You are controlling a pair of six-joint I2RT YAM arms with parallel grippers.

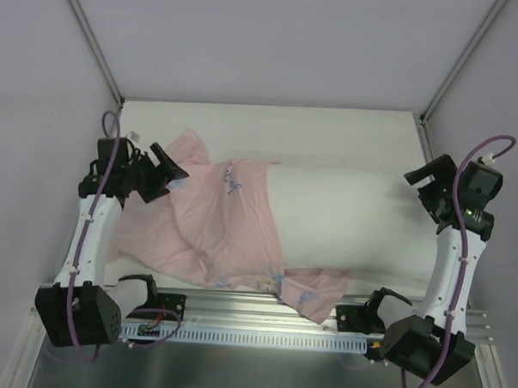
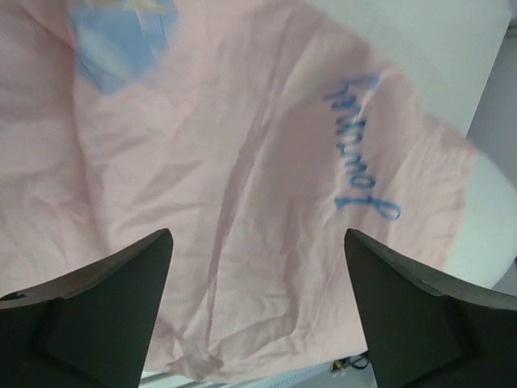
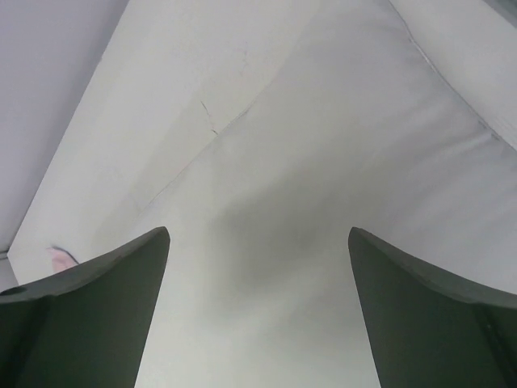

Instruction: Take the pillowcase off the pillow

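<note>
We seem mid-strip: the pink pillowcase (image 1: 214,231), bunched at left, covers only the left end of the white pillow (image 1: 353,215) lying across the counter (image 1: 270,126). The left tool (image 2: 258,242) and right tool (image 3: 258,238) are both spread and empty. Next, we should pinch the case, pull left, and pin the pillow.

1. Pillow (image 1: 361,220) lies on table (image 1: 270,126), lengthwise left to right.
2. Pillowcase (image 1: 219,231) sits over pillow's left end; right part uncovered.
3. Left gripper (image 1: 163,174) above pillowcase's left edge; right gripper (image 1: 429,186) at pillow's right end.
</note>
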